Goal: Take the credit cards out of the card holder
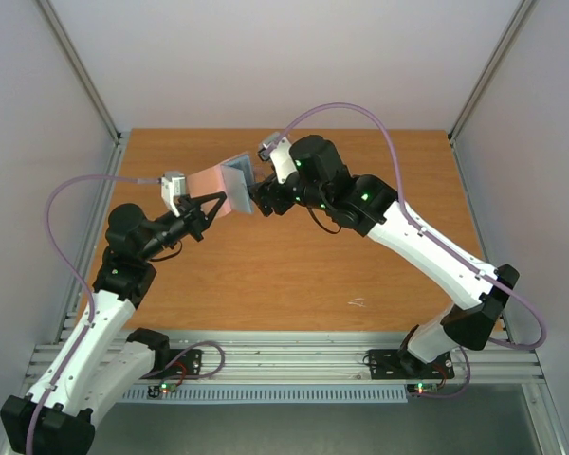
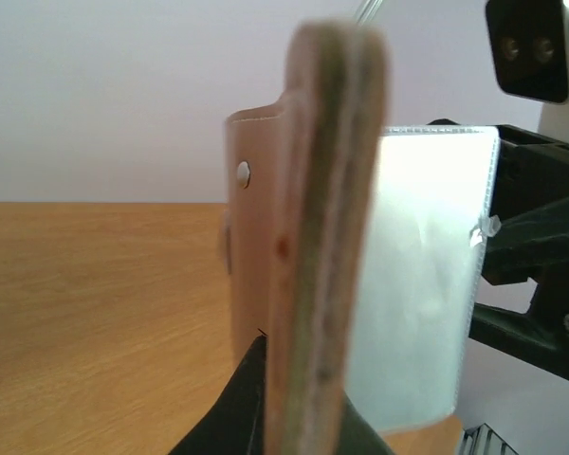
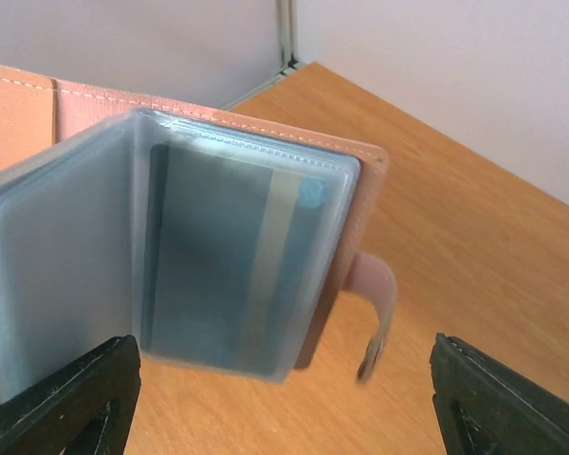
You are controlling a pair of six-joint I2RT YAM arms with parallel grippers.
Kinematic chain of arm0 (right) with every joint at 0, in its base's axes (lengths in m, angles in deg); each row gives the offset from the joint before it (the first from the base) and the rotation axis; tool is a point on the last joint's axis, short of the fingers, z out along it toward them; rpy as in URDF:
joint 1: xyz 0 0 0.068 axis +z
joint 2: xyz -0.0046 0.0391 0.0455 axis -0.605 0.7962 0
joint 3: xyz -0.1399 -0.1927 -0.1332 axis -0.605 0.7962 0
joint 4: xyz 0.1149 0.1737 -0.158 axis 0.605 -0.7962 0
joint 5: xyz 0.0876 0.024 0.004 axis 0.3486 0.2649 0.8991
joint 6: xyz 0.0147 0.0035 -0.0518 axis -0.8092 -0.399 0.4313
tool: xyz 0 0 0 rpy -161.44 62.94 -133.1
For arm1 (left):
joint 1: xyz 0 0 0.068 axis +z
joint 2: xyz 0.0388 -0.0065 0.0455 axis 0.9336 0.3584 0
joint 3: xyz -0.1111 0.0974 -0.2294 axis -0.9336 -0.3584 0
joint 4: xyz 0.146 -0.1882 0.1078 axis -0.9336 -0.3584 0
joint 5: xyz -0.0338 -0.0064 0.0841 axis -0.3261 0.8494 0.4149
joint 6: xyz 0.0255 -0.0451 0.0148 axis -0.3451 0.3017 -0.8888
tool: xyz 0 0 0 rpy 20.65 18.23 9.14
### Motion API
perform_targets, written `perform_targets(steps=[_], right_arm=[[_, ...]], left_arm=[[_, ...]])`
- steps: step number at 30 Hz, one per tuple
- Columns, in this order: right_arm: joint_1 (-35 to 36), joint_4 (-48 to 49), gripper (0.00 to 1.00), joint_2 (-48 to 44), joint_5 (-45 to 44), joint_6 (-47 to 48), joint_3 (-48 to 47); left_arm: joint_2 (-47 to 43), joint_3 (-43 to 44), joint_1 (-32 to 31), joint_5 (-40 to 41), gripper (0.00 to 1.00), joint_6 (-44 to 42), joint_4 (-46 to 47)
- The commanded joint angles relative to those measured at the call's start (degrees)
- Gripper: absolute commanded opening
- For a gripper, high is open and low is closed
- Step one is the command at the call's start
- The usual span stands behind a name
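The card holder point(image 1: 229, 182) is held above the table's far left, taupe-pink outside, and my left gripper point(image 1: 213, 202) is shut on its cover. The left wrist view shows the holder point(image 2: 313, 237) edge-on, clamped between the dark fingers point(image 2: 229, 412), with a clear sleeve point(image 2: 422, 284) fanned out to the right. In the right wrist view the holder point(image 3: 360, 199) hangs open. Through its clear sleeves shows a dark grey-blue credit card point(image 3: 218, 261) with a bright blue corner. My right gripper point(image 3: 284, 408) is open just below the sleeves, one finger on each side, touching nothing. In the top view the right gripper point(image 1: 258, 199) is right next to the holder.
The orange-brown wooden table point(image 1: 294, 275) lies under both arms. The holder's snap strap point(image 3: 379, 303) dangles at its right edge. White walls and metal frame posts point(image 1: 85, 76) close in the back and sides. A small white scuff point(image 1: 357, 303) marks the near table.
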Motion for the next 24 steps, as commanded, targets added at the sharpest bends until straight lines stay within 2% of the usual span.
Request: perform_targets(steps=[1, 9, 11, 15, 24], right_arm=[[-0.6, -0.6, 0.86, -0.5, 7.1, 0.0, 0.2], [-0.5, -1.8, 0.98, 3.6, 12.2, -1.1, -3.6], [-0.3, -2.7, 0.99, 4.5, 11.5, -1.1, -4.8], [1.9, -4.6, 0.98, 5.6, 4.3, 1.2, -7.4], [1.4, -4.0, 0.98, 3.4, 2.7, 2.9, -6.5]], left_arm=[[-0.9, -0.1, -0.3, -1.6, 0.00, 0.2, 4.8], [-1.2, -0.1, -0.3, -2.2, 0.00, 0.1, 4.7], [-1.1, -0.3, -0.3, -2.4, 0.00, 0.1, 5.1], [-1.1, -0.8, -0.2, -3.8, 0.00, 1.0, 7.2], [-1.2, -1.6, 0.3, -7.5, 0.00, 3.4, 13.2]])
